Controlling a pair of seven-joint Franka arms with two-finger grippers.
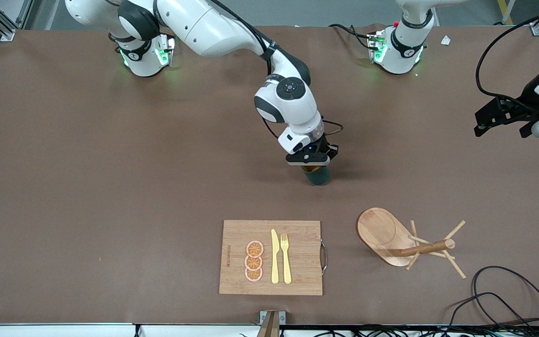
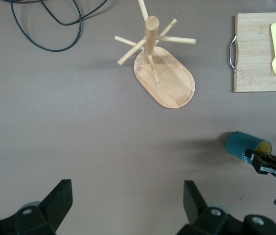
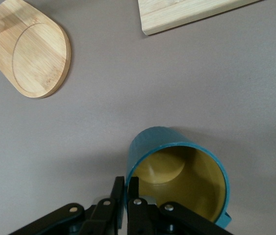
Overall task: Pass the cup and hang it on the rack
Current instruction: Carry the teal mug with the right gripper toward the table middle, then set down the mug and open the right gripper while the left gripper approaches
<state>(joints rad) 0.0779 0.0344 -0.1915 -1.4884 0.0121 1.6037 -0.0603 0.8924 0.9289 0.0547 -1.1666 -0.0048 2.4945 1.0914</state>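
The teal cup (image 1: 318, 176) with a yellow inside is at the middle of the table; it also shows in the right wrist view (image 3: 177, 166) and the left wrist view (image 2: 244, 144). My right gripper (image 1: 310, 162) is shut on the cup's rim, one finger inside and one outside (image 3: 126, 185). I cannot tell whether the cup touches the table. The wooden rack (image 1: 391, 236) stands nearer to the front camera than the cup, toward the left arm's end, its pegs bare (image 2: 150, 44). My left gripper (image 1: 503, 125) is open and empty (image 2: 126, 191), waiting over the table at the left arm's end.
A bamboo cutting board (image 1: 297, 234) with a yellow knife, a fork and orange slices lies near the front edge, beside the rack. A black cable (image 1: 508, 299) loops on the table near the front corner at the left arm's end.
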